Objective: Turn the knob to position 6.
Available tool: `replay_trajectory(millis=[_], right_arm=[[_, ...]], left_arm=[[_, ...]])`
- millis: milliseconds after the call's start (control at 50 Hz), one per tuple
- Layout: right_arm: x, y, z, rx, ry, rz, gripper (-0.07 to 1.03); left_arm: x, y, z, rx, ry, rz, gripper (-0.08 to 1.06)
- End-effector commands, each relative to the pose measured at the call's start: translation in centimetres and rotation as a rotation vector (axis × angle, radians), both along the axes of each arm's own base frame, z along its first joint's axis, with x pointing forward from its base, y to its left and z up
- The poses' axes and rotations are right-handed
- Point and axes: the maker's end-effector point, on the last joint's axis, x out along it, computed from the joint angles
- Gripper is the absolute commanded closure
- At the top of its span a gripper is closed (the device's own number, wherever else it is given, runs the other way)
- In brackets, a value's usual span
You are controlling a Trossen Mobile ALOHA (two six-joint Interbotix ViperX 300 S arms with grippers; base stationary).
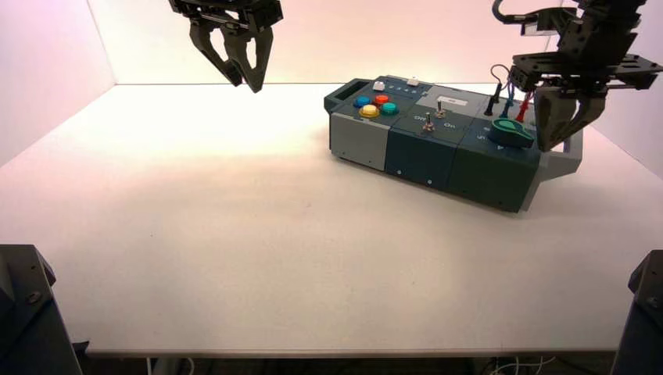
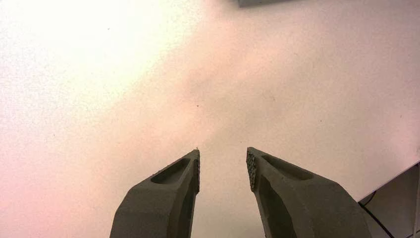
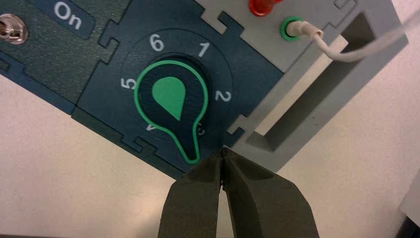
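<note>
The teal-green knob (image 1: 512, 132) sits on the right end of the box (image 1: 438, 156). In the right wrist view the knob (image 3: 172, 99) is teardrop-shaped, with numbers 1, 2, 5 and 6 around it. Its pointer tip (image 3: 191, 156) points between 3 and 4, toward my gripper. My right gripper (image 3: 222, 152) is shut and empty, its tips just beside the pointer tip, above the box's edge. In the high view it (image 1: 561, 141) hangs just right of the knob. My left gripper (image 1: 244, 78) is open and empty, raised high at the back left, far from the box.
The box carries coloured push buttons (image 1: 374, 105) on its left part, two metal toggle switches (image 1: 429, 123) in the middle, and plugged wires (image 1: 508, 101) behind the knob. A white wire sits in a green socket (image 3: 291, 28). The box stands turned on the white table (image 1: 234, 234).
</note>
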Motion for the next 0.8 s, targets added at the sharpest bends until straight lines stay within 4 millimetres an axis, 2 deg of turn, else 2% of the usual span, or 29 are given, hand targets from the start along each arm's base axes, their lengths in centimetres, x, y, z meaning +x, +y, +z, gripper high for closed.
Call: replay_trajectory(millis=[20,200,440,800], right_arm=[[0.9,0.2,0.7,0.004,-0.034,0.003,0.99],[0.8,0.5,0.6,0.004,-0.03,0.016,0.99],[0.7,2.3,0.7,0.006,-0.033,0.083,0.99],[0.6,3.6,0.8,0.012,-0.039,0.12,0.99]], left_arm=[[0.8,-0.8,1.7,-0.027,-0.048,-0.012,0.46],[0.8,-0.8,1.7,-0.027,-0.048,-0.012,0.46],[0.8,-0.8,1.7,-0.026,-0.047,-0.012,0.46],[0.7,-0.7,1.6,-0.025,-0.044,-0.012,0.46]])
